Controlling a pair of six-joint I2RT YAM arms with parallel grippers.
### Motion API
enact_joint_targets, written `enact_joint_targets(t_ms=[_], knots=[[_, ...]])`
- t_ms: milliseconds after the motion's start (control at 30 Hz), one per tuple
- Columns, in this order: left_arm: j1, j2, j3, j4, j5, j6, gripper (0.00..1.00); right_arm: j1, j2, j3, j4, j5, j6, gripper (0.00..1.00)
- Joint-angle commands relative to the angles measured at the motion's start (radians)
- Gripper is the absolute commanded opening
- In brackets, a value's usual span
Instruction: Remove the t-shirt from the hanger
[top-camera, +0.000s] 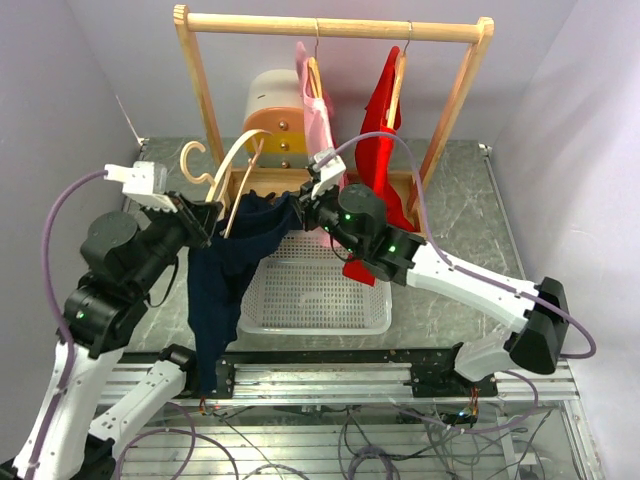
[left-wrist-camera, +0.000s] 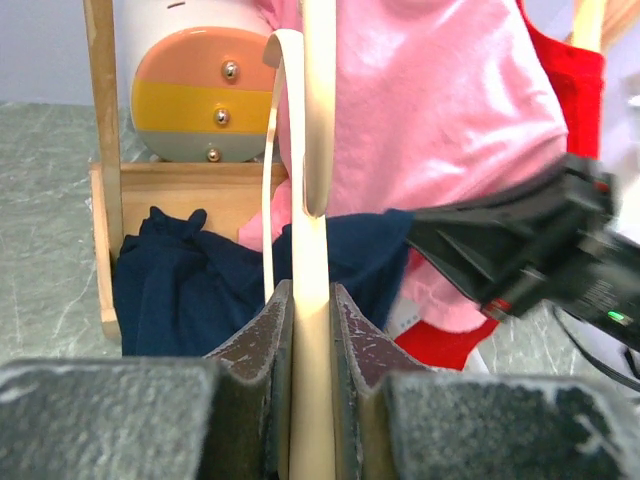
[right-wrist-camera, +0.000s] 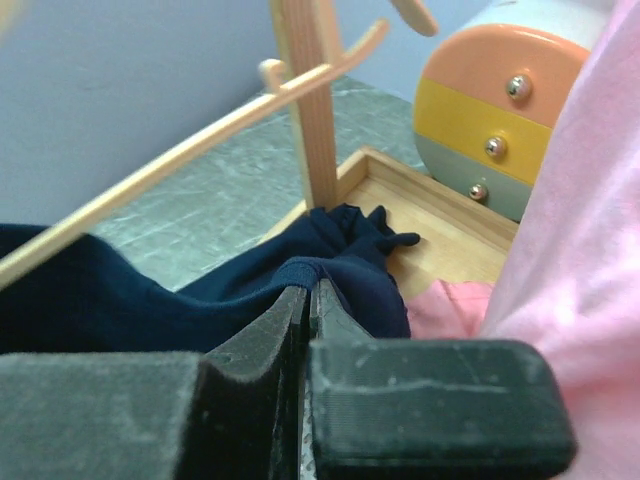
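The navy t-shirt (top-camera: 225, 275) hangs below a pale wooden hanger (top-camera: 228, 180) held in the air left of the rack. My left gripper (top-camera: 205, 222) is shut on the hanger's arm (left-wrist-camera: 311, 330). My right gripper (top-camera: 303, 212) is shut on the shirt's collar edge (right-wrist-camera: 305, 272), pulling it to the right; part of the cloth drapes over the rack's base (right-wrist-camera: 355, 235). The shirt's long body hangs down to the table's front. The hanger's bare arm shows in the right wrist view (right-wrist-camera: 180, 160).
A wooden clothes rack (top-camera: 330, 25) stands at the back with a pink shirt (top-camera: 318, 110) and a red shirt (top-camera: 380, 130) on hangers. A small striped drawer unit (top-camera: 272, 120) sits behind it. A white mesh basket (top-camera: 320, 295) lies in front.
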Motion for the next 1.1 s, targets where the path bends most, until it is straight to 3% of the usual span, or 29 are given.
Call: enact_joint_targets(t_ms=[0, 200, 433, 733, 867, 1067], knots=[[0.0, 0.042, -0.094, 0.253, -0.065, -0.072, 0.07, 0.011, -0.086, -0.015, -0.038, -0.087, -0.02, 0.0], [-0.001, 0.139, -0.12, 0.417, -0.074, -0.103, 0.07, 0.013, -0.147, -0.064, -0.067, -0.041, -0.031, 0.0], [-0.001, 0.224, -0.145, 0.572, -0.026, -0.153, 0.07, 0.013, -0.13, -0.089, -0.045, -0.198, -0.002, 0.01], [-0.002, 0.281, -0.119, 0.537, -0.001, -0.138, 0.07, 0.014, -0.046, -0.053, 0.033, -0.37, -0.013, 0.54], [0.0, 0.285, -0.113, 0.508, 0.0, -0.128, 0.07, 0.014, -0.033, -0.032, 0.05, -0.433, -0.018, 0.62], [-0.001, 0.283, -0.115, 0.511, 0.048, -0.138, 0.07, 0.014, -0.005, 0.007, 0.078, -0.475, -0.03, 0.64]])
